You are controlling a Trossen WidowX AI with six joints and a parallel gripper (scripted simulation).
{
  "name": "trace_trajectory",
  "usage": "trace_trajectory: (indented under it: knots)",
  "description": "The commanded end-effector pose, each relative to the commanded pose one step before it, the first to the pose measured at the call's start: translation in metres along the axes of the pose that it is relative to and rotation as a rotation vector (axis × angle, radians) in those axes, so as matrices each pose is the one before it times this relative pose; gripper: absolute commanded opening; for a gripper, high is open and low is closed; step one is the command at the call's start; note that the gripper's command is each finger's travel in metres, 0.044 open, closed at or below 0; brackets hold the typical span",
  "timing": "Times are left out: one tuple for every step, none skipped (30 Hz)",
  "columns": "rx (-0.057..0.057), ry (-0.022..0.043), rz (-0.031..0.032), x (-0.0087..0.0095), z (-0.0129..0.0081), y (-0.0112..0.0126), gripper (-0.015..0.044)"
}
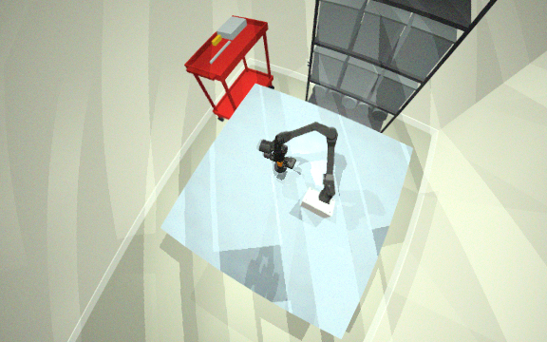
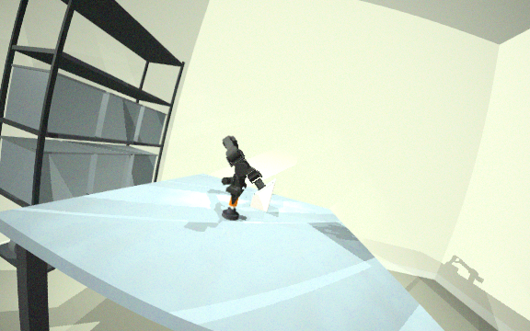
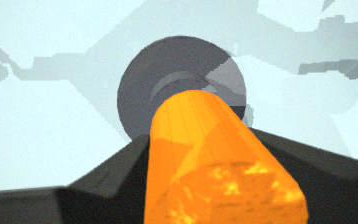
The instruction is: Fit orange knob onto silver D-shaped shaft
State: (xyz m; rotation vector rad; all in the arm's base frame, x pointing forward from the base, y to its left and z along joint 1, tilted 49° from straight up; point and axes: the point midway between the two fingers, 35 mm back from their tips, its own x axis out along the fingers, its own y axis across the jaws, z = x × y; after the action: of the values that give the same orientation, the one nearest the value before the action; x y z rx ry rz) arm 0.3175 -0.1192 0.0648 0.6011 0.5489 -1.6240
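My gripper [image 1: 279, 163] [image 2: 233, 200] is shut on the orange knob [image 1: 279, 165] [image 2: 236, 203] [image 3: 205, 160] and holds it upright, pointing down. The knob fills the lower middle of the wrist view, between the black fingers. The round dark pedestal [image 3: 140, 85] [image 2: 231, 214] stands on the pale blue table [image 1: 254, 237] [image 2: 155, 257] right below the knob. The knob's lower end covers the pedestal's middle, so the silver shaft is hidden. In the exterior view the knob hangs a short way above the pedestal, not seated on it.
The arm's white base block [image 1: 318, 205] [image 2: 263, 199] sits to the right of the pedestal. A red cart [image 1: 228, 52] and a black shelf rack [image 1: 387, 47] [image 2: 72, 119] stand beyond the table's far edge.
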Motion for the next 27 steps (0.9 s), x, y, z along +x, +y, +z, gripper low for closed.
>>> trace_trajectory:
  knots:
    - [-0.0051, -0.00378, 0.00175, 0.00122, -0.00067, -0.00120, 0.0000]
    - [0.0000, -0.00001, 0.00001, 0.00015, 0.00001, 0.00018, 0.0000]
    - [0.0000, -0.00001, 0.00001, 0.00015, 0.00007, 0.00013, 0.0000]
    - [0.0000, -0.00001, 0.00001, 0.00015, 0.00011, 0.00013, 0.0000]
    - [0.0000, -0.00001, 0.00001, 0.00015, 0.00017, 0.00017, 0.0000]
    - [0.0000, -0.00002, 0.00001, 0.00025, 0.00019, 0.00021, 0.0000]
    - [0.0000, 0.00004, 0.00000, -0.00082, -0.00001, 0.00000, 0.0000]
    - [0.0000, 0.00000, 0.00000, 0.00000, 0.00000, 0.00000, 0.0000]
    - [0.0000, 0.00000, 0.00000, 0.00000, 0.00000, 0.00000, 0.0000]
    - [0.0000, 0.00000, 0.00000, 0.00000, 0.00000, 0.00000, 0.0000]
    - [0.0000, 0.00000, 0.00000, 0.00000, 0.00000, 0.00000, 0.0000]
    - [0.0000, 0.00004, 0.00000, -0.00109, 0.00008, 0.00013, 0.0000]
    - [0.0000, 0.00004, 0.00000, -0.00103, 0.00018, 0.00024, 0.0000]
    - [0.0000, 0.00003, 0.00000, -0.00096, 0.00026, 0.00027, 0.0000]
    - [0.0000, 0.00002, -0.00001, -0.00051, 0.00004, -0.00030, 0.0000]
    - [0.0000, 0.00002, -0.00002, -0.00049, 0.00009, -0.00036, 0.0000]
    - [0.0000, 0.00001, -0.00001, -0.00039, 0.00008, -0.00009, 0.0000]
    - [-0.0087, 0.00000, 0.00000, -0.00005, 0.00001, -0.00001, 0.0000]
    - [-0.0166, 0.00000, 0.00000, -0.00008, 0.00002, -0.00001, 0.0000]
    - [-0.0281, 0.00000, 0.00000, -0.00012, 0.00003, 0.00002, 0.0000]
    - [-0.0321, 0.00001, 0.00001, -0.00017, 0.00006, 0.00007, 0.0000]
    - [-0.0385, 0.00001, 0.00001, -0.00022, 0.00010, 0.00017, 0.0000]
    - [-0.0437, 0.00000, 0.00002, -0.00025, 0.00017, 0.00033, 0.0000]
    - [-0.0310, 0.00000, 0.00002, -0.00015, 0.00022, 0.00044, 0.0000]
    - [-0.0105, -0.00001, 0.00002, 0.00003, 0.00022, 0.00047, 0.0000]
    - [0.0000, -0.00001, 0.00001, 0.00013, 0.00019, 0.00039, 0.0000]
    - [0.0000, -0.00002, 0.00002, 0.00025, 0.00014, 0.00050, 0.0000]
